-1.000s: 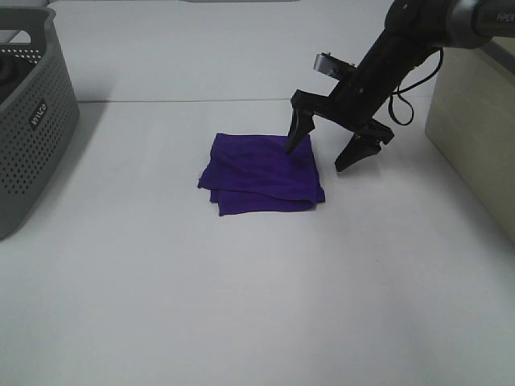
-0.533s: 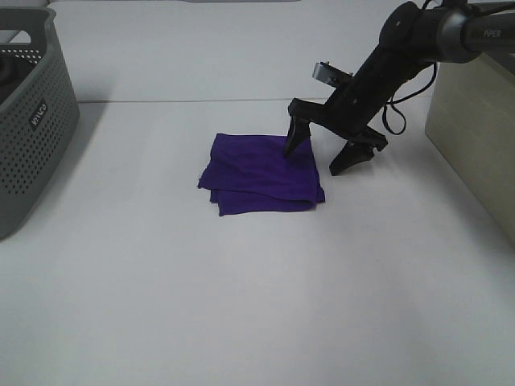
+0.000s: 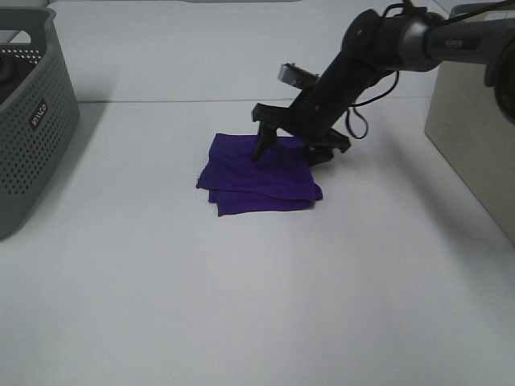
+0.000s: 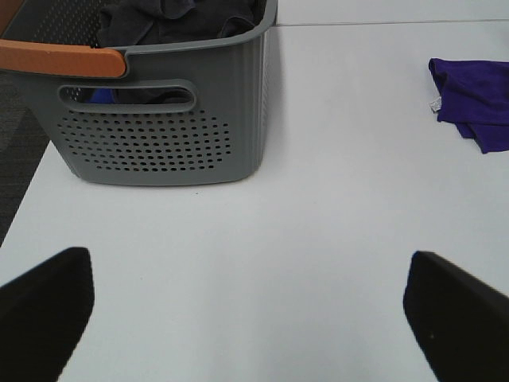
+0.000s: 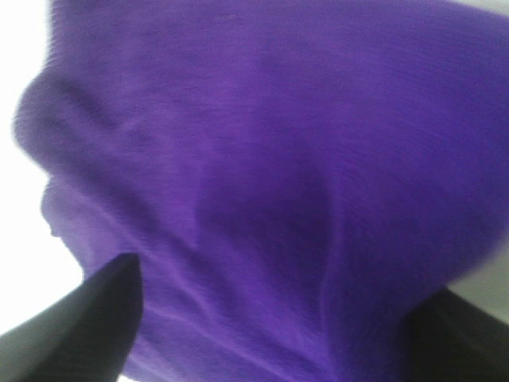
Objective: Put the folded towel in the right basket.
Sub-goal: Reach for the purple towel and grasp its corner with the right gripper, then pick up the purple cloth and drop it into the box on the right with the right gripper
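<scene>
The folded purple towel point(image 3: 256, 174) lies flat on the white table point(image 3: 241, 305) in the middle of the high view. My right gripper point(image 3: 291, 152) is open and low over the towel's far right part, one finger point(image 3: 264, 145) on the cloth, the other at its right edge. The right wrist view is filled with the purple towel point(image 5: 270, 159) between the two dark fingertips point(image 5: 87, 318). My left gripper point(image 4: 254, 310) is open and empty above bare table, and the towel point(image 4: 473, 99) shows at that view's edge. The right basket point(image 3: 475, 121) is a beige box at the right edge.
A grey perforated basket point(image 3: 28, 121) stands at the left edge of the table. In the left wrist view it point(image 4: 151, 127) holds dark clothes and has an orange handle point(image 4: 60, 57). A table seam runs behind the towel.
My right arm has moved left and down. The open gripper went from the towel's right edge to straddling its far right part.
</scene>
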Available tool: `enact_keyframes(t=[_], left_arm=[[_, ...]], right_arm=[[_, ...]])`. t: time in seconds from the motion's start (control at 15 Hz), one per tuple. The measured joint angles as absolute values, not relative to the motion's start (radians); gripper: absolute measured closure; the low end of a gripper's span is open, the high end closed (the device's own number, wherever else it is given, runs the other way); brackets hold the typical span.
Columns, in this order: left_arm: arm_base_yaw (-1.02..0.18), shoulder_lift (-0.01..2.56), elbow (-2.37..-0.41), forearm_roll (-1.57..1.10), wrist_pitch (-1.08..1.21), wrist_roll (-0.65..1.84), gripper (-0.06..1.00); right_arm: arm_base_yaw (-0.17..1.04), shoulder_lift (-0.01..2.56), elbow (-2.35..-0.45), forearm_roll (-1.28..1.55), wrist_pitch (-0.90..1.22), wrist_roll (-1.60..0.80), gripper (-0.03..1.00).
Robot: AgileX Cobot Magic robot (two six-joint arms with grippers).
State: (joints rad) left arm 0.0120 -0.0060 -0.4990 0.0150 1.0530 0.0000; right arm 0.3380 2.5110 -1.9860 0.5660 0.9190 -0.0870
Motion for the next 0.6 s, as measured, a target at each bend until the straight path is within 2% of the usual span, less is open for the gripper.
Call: enact_keyframes(t=[0.07, 0.13, 0.2, 0.27, 0.33, 0.6], left_arm=[[0.012, -0.006, -0.499, 0.015, 1.053, 0.0, -0.05], [0.012, -0.006, -0.499, 0.015, 1.053, 0.0, -0.05], [0.012, -0.006, -0.499, 0.015, 1.053, 0.0, -0.05], [0.012, -0.006, -0.499, 0.015, 1.053, 0.0, -0.05], [0.012, -0.006, -0.499, 0.015, 1.053, 0.0, -0.05], [0.012, -0.006, -0.499, 0.015, 1.053, 0.0, -0.05]], right_arm=[[0.384, 2.524, -1.99, 0.584, 0.89, -0.087, 0.25], [0.448, 2.539, -1.991, 0.602, 0.847, -0.087, 0.39], [0.481, 2.549, -1.991, 0.613, 0.827, -0.087, 0.58], [0.493, 2.552, -1.991, 0.617, 0.819, -0.087, 0.81], [0.505, 2.556, -1.991, 0.624, 0.806, -0.087, 0.92], [0.504, 2.554, -1.99, 0.646, 0.807, -0.086, 0.93]])
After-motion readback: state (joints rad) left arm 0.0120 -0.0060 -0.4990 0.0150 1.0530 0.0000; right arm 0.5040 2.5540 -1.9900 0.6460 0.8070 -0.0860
